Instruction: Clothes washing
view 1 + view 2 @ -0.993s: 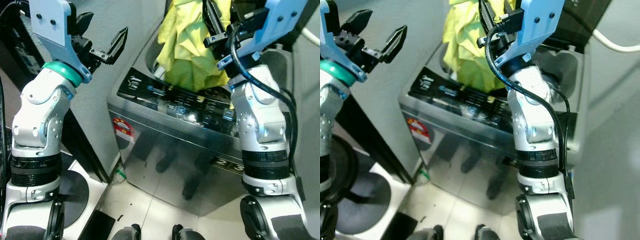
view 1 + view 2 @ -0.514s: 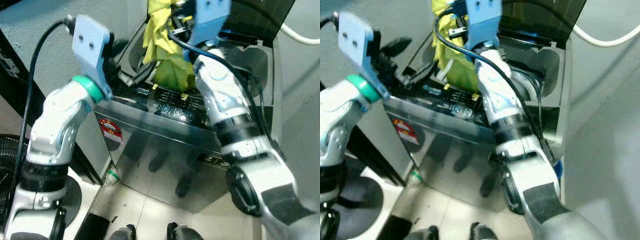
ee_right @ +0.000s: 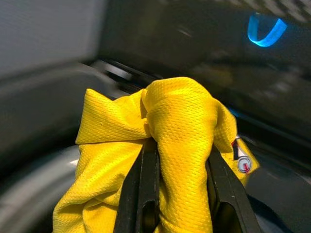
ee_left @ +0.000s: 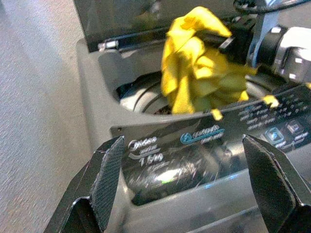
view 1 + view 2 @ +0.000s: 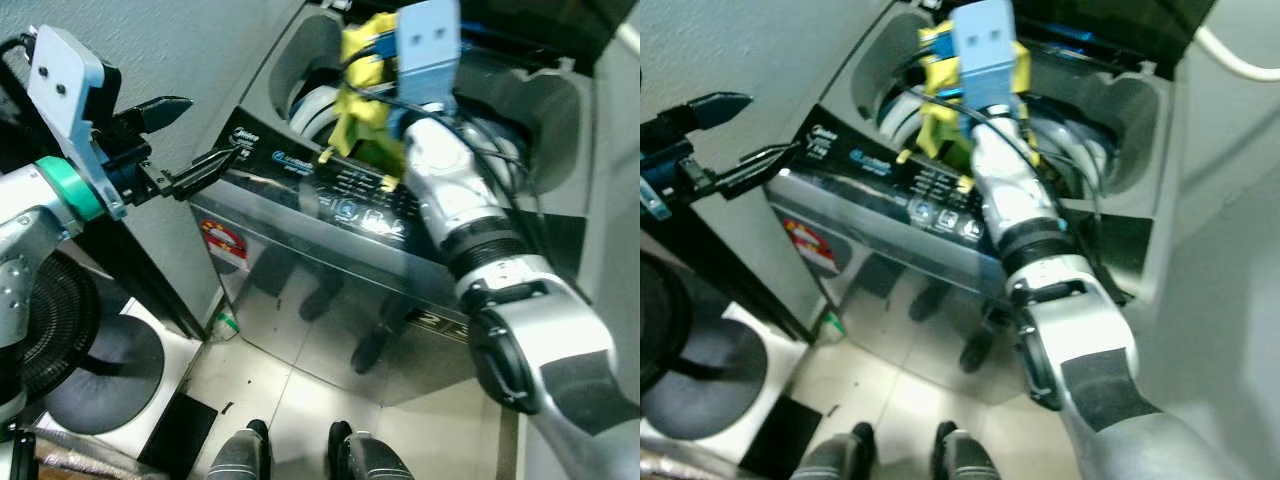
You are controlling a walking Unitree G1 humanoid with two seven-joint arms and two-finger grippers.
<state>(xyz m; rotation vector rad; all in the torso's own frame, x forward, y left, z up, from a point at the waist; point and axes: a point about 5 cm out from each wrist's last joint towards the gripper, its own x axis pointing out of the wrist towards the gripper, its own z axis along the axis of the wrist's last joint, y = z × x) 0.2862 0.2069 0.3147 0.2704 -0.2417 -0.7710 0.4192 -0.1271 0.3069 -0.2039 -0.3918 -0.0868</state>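
A grey top-loading washer (image 5: 330, 190) stands before me with its dark lid (image 5: 1110, 20) raised. My right gripper (image 3: 182, 145) is shut on a bunched yellow mesh garment (image 5: 365, 75), which hangs over the front rim of the drum opening (image 5: 312, 100), just behind the control panel. The cloth wraps the fingertips and hides them. From the left wrist view the garment (image 4: 194, 73) droops into the tub. My left gripper (image 5: 212, 128) is open and holds nothing, in the air just off the washer's front left corner.
A black floor fan (image 5: 60, 320) with a round base (image 5: 105, 370) stands on the left. A grey wall runs along the washer's left side. A white hose (image 5: 1240, 60) curves at the upper right. My feet (image 5: 245, 455) are on pale tiles before the washer.
The view has tilted and shifted. The right gripper has brought the yellow garment down from high above the panel to the drum's mouth. The left gripper stays open near the washer's left corner.
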